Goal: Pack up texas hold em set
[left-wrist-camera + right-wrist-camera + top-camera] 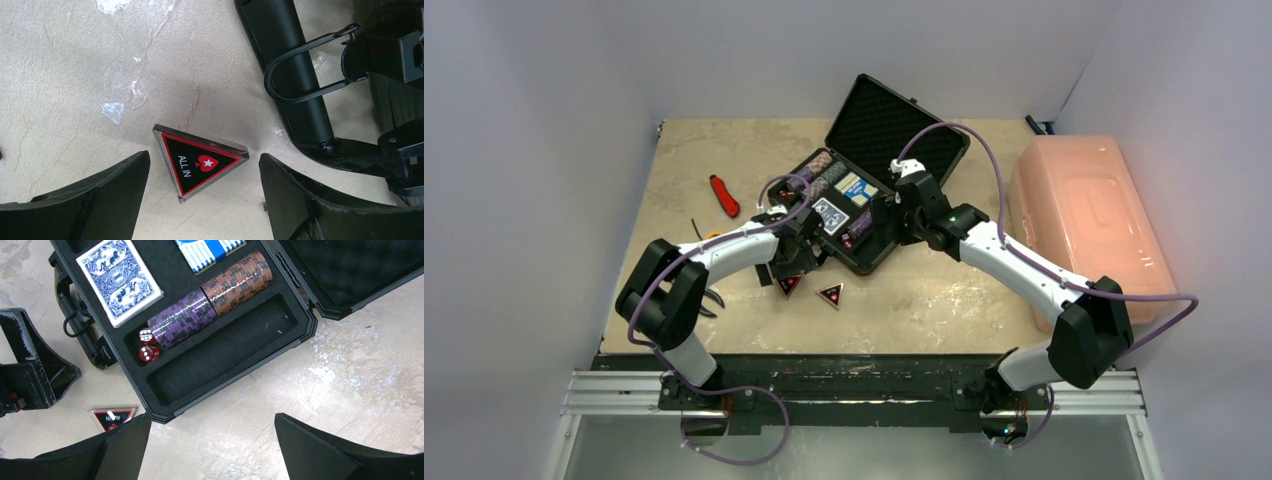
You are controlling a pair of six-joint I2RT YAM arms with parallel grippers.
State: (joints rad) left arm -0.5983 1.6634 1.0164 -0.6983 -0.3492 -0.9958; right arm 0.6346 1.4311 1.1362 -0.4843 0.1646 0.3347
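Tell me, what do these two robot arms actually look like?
The left arm and right arm both have smooth white covers between chunky black joints. A loose purple cable loops along each. The left gripper and right gripper are black, with two wedge-shaped fingers each.

The open case (894, 130) sits at upper centre, chips (820, 166) and decks (855, 188) inside. Below it lies a button (788, 285), with a second button (831, 295) just right of it. A red tool (724, 196) lies upper left and a pink bin (1084, 215) stands at right.
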